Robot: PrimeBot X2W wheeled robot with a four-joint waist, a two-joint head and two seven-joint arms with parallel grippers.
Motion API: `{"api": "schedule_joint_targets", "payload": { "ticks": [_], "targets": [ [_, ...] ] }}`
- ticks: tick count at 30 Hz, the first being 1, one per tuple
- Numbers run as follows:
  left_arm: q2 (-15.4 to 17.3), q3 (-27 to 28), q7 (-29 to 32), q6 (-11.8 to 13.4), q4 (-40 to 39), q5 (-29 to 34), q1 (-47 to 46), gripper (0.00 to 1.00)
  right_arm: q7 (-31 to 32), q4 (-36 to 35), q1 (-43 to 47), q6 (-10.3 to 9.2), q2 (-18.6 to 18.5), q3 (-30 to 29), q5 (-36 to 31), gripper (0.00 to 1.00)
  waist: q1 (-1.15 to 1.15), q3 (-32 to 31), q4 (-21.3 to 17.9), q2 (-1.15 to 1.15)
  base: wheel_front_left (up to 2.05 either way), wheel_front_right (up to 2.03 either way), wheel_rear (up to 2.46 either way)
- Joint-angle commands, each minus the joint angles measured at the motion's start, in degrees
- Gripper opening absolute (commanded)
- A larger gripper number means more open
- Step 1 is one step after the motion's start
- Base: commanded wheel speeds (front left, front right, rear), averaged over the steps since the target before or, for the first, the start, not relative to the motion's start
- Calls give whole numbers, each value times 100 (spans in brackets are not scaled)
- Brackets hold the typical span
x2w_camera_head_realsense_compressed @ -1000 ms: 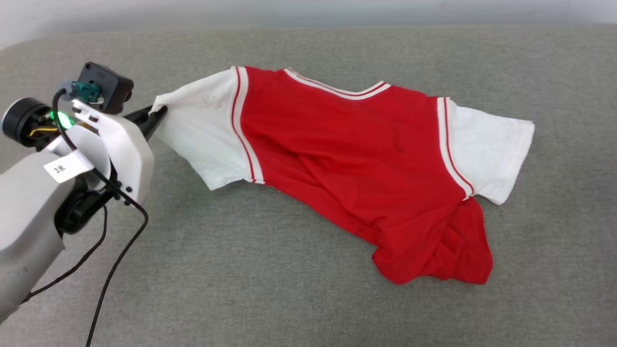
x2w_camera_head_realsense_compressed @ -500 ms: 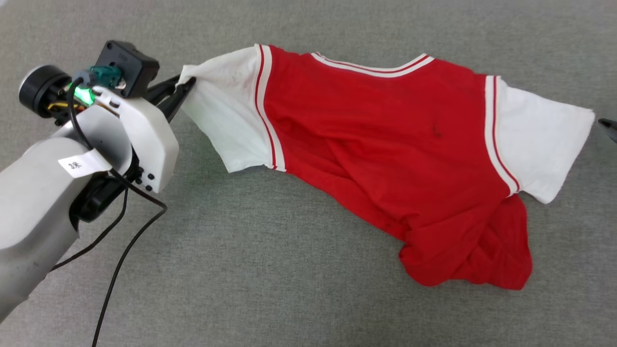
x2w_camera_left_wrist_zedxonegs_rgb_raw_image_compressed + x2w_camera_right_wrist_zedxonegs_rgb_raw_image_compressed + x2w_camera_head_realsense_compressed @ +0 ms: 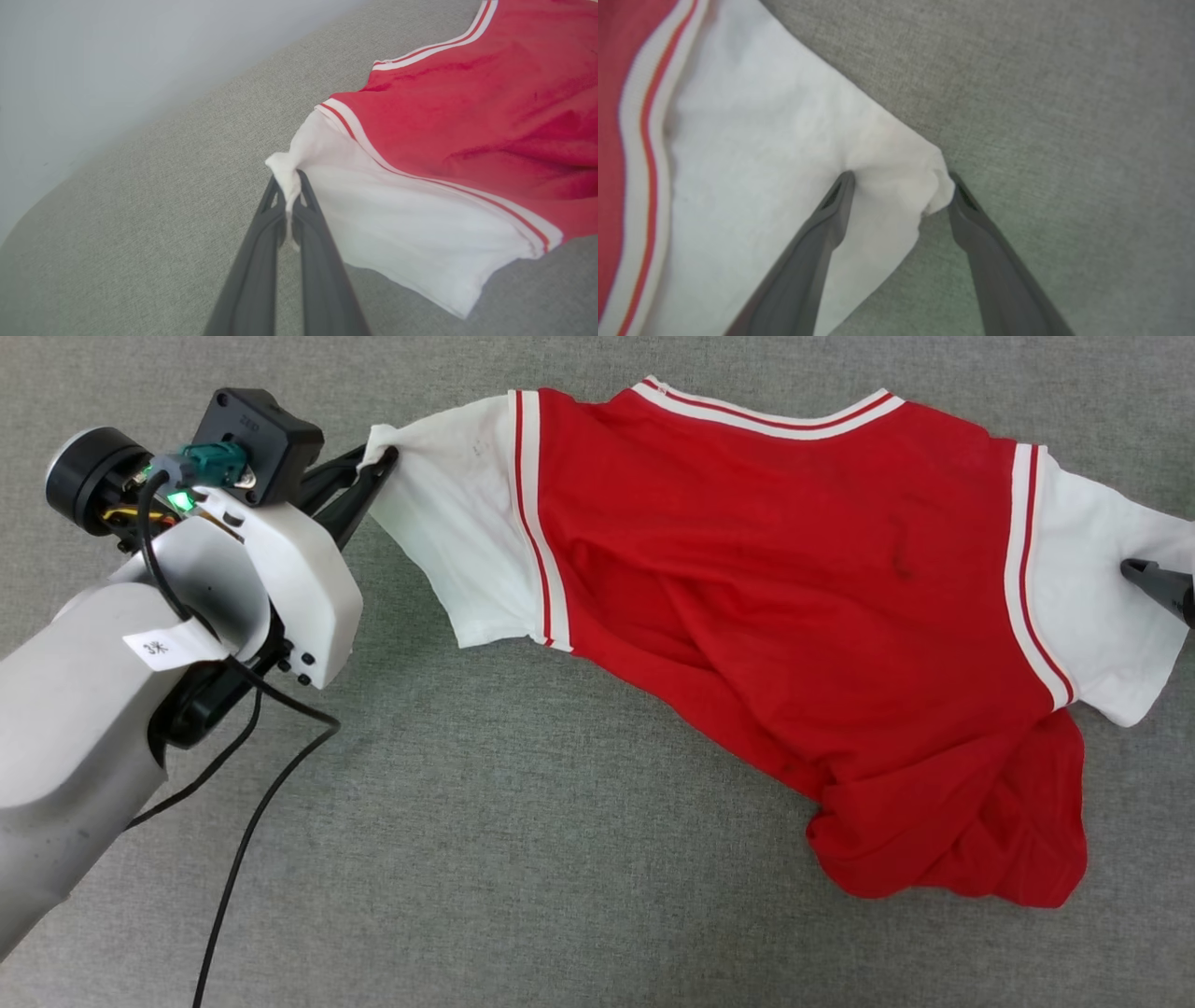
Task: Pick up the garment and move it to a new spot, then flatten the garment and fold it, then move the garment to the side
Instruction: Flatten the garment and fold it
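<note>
Head view: the garment (image 3: 766, 569) sprawls from ten to four o'clock on the grey cloth surface (image 3: 485, 859), hem bunched near five. Left gripper (image 3: 378, 462) is clenched on the sleeve tip at ten. Right gripper (image 3: 901, 179) gapes astride the other sleeve's corner, nothing pinched. Flattening looks barely begun; folding and shifting aside remain.

right tool (image 3: 1148, 579) cropped, garment (image 3: 794, 579) sleeve clipped

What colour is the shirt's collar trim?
Collar trim: white with a red stripe, best in head view.
</note>
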Motion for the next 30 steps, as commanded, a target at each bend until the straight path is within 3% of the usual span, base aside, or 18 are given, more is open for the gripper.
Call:
{"api": "schedule_joint_targets", "payload": {
  "ticks": [1,2,3,4,15,23,30],
  "targets": [
    [-4,-10,-35,-21,22,10,-66,0,104,233,480,43,243,385,76,100,0,10,-3,0,0,0,0],
    [-2,-12,-36,-26,37,19,-77,0,58,248,497,50,240,436,111,100,0,11,-8,0,0,0,0],
    [2,-12,-46,-29,57,19,-79,0,16,255,504,53,240,498,143,36,0,4,-16,0,0,0,0],
    [12,-16,-56,-24,79,29,-80,0,-64,254,482,53,243,527,180,0,0,-13,-27,0,0,0,0],
    [33,-42,-295,-35,343,130,-12,0,-1787,172,-343,15,-24,548,162,0,0,-735,-256,0,0,0,0],
    [149,57,-654,155,58,371,-133,0,-2948,-34,-481,16,-281,608,242,0,0,-1387,-410,0,0,0,0],
    [291,259,-789,319,-337,617,-516,0,-3628,-339,-703,16,-448,289,197,0,0,-1788,-527,0,0,0,0]
  ]
}}
